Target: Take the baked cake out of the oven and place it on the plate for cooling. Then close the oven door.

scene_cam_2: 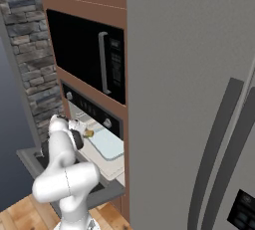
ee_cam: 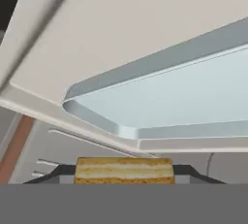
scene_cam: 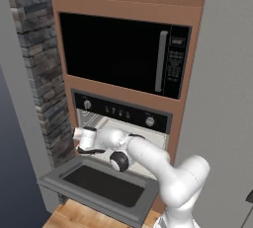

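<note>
Two-finger dark-tipped gripper (ee_cam: pixel 124 173) clamped on the small golden-brown layered cake block (ee_cam: pixel 124 170); cake sits squarely between the fingertips (ee_cam: pixel 62 173), one tip each side. Cake's lower part cut off at the frame bottom. Just beyond the gripper: pale blue-grey rectangular tray (ee_cam: pixel 184 97) on the pale oven rack. Right base view: cake (scene_cam_2: pixel 88 133) at the oven mouth, right at the gripper, above the open grey-framed drop-down door (scene_cam: pixel 101 182). Fingers hard to make out in both base views.
</note>
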